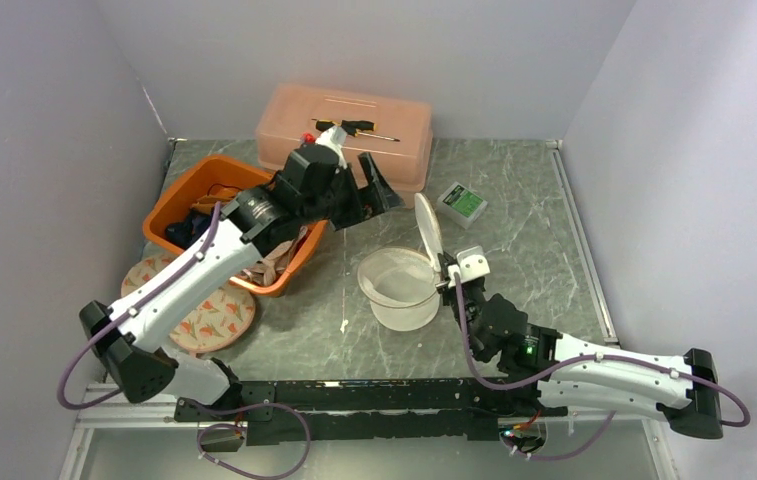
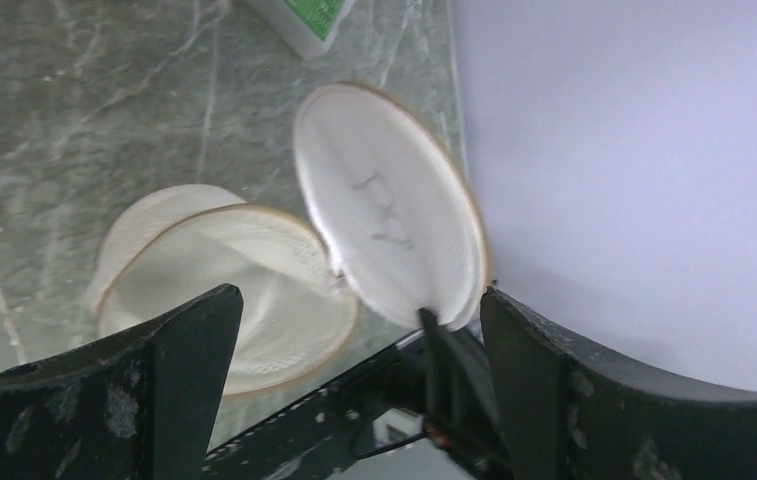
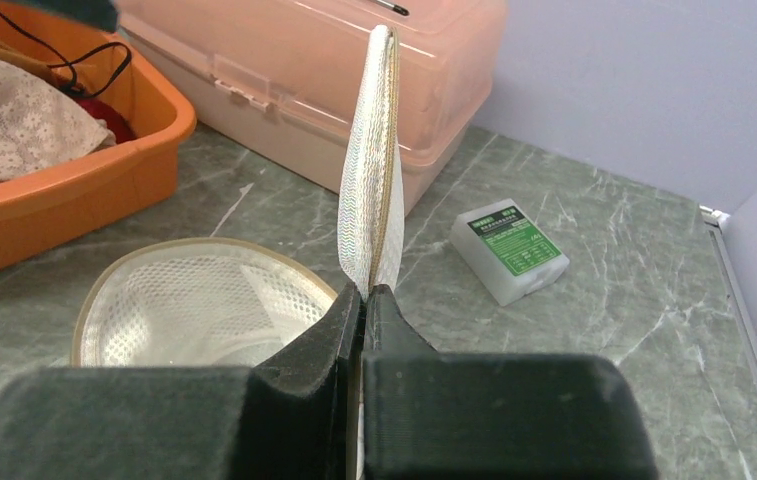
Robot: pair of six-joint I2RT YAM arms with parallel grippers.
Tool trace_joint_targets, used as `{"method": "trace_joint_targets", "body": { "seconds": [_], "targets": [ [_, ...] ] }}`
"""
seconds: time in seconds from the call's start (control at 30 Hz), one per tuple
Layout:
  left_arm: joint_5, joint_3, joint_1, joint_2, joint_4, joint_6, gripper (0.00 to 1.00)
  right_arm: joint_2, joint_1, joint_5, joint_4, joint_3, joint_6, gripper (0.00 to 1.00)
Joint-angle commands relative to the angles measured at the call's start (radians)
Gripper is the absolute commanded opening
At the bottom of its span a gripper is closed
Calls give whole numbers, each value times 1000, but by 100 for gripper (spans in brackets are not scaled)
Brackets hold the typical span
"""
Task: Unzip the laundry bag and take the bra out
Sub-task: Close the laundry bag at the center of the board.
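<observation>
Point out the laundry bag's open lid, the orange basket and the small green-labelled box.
laundry bag lid [image 3: 366,170]: right wrist view, mesh face near its middle.
orange basket [image 1: 178,197]: top external view, left rim.
green-labelled box [image 1: 465,203]: top external view, green label.

**Materials / finish check**

- laundry bag [image 1: 399,288]: white mesh cloth, fine open weave, semi-sheer, with a tan fabric-bound rim. The lid flap [image 3: 374,160] has the same mesh and edging.
- table [image 1: 514,230]: green marble-look top, smooth, with a slight sheen.
- tub [image 3: 104,170]: orange plastic, smooth, glossy.
- lace cloth [image 3: 14,120] in the tub: beige, matt, textured.
- storage box [image 1: 349,125]: translucent pink plastic, semi-gloss.
- small case [image 3: 510,250]: frosted clear plastic, green printed label.
- mat [image 1: 216,318]: matt, floral print.
- left gripper [image 2: 359,305] fingers [image 2: 169,390]: matt black plastic, scuffed pale.
</observation>
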Motion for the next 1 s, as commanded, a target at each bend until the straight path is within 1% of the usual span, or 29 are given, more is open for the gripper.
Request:
{"method": "trace_joint_targets", "body": {
  "seconds": [0.0, 0.07, 0.33, 0.5, 0.57, 0.63, 0.7, 0.8, 0.87, 0.97],
  "targets": [
    [34, 111, 3, 96, -74, -143, 94, 3, 13, 0, 57, 2, -28, 0],
    [37, 151, 2, 132, -78, -162, 94, 4, 14, 1, 55, 1, -26, 0],
    [77, 318, 3, 313, -135, -131, 94, 24, 23, -8, 54, -3, -13, 0],
    [68, 371, 5, 356, -133, -122, 94, 21, 30, -14, 51, -3, -11, 0],
    [90, 392, 10, 376, -135, -121, 94, 19, 33, -13, 55, -7, -18, 0],
    [152, 409, 27, 407, -143, -125, 94, 12, 37, -15, 67, -14, -30, 0],
    [222, 398, 47, 424, -135, -144, 90, 4, 44, -18, 81, -25, -44, 0],
    [304, 336, 69, 411, -79, -172, 84, -4, 52, -16, 96, -37, -64, 0],
    [344, 305, 82, 402, -45, -185, 79, -4, 58, -13, 109, -44, -75, 0],
    [379, 297, 91, 401, -33, -184, 72, 2, 67, -8, 124, -48, -89, 0]
  ]
}}
